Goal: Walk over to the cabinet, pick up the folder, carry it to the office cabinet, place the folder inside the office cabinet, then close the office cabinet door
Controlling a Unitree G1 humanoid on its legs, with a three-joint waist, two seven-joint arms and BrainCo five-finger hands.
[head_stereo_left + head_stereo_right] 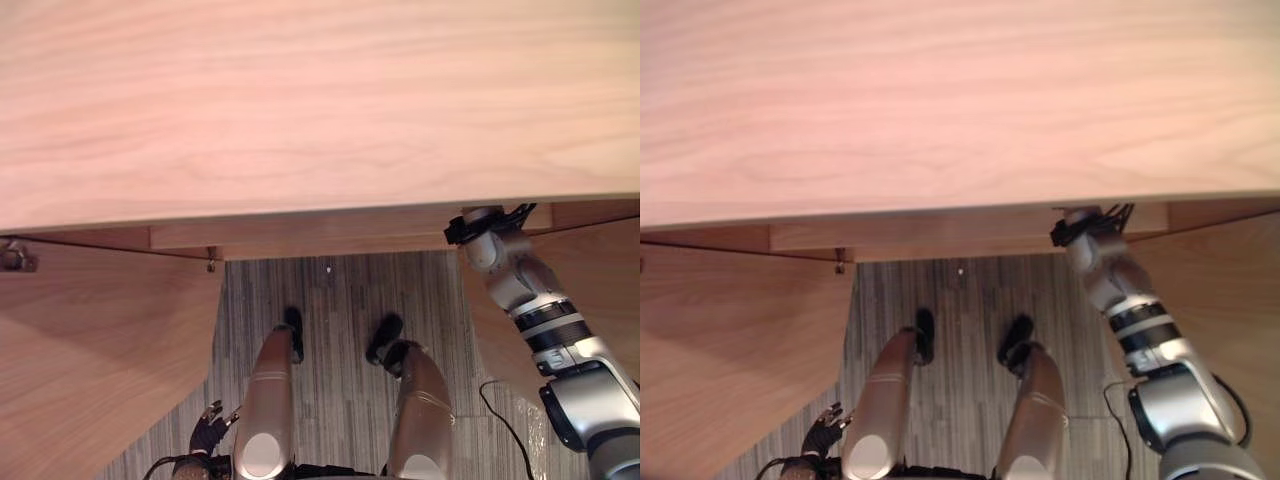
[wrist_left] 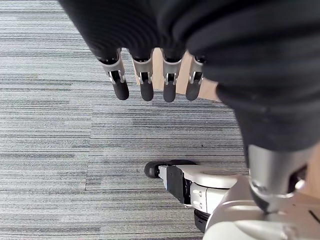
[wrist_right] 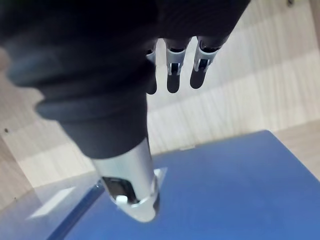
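A blue folder (image 3: 225, 190) lies flat inside the light wood office cabinet, seen in the right wrist view. My right hand (image 3: 172, 75) hovers over it, open, with straight fingers toward the cabinet's back wall and the thumb pointing down close to the folder's cover. Whether the thumb touches the folder I cannot tell. In the eye views my right arm reaches under the cabinet top (image 1: 320, 100), and its wrist (image 1: 480, 225) disappears beneath the edge. My left hand (image 1: 207, 432) hangs low beside my leg, open and holding nothing, its fingers (image 2: 145, 85) straight over the carpet.
The cabinet's left door (image 1: 90, 350) stands open at my left. Another wooden door panel (image 1: 600, 290) is at the right, behind my right arm. Grey striped carpet (image 1: 340, 300) lies between them.
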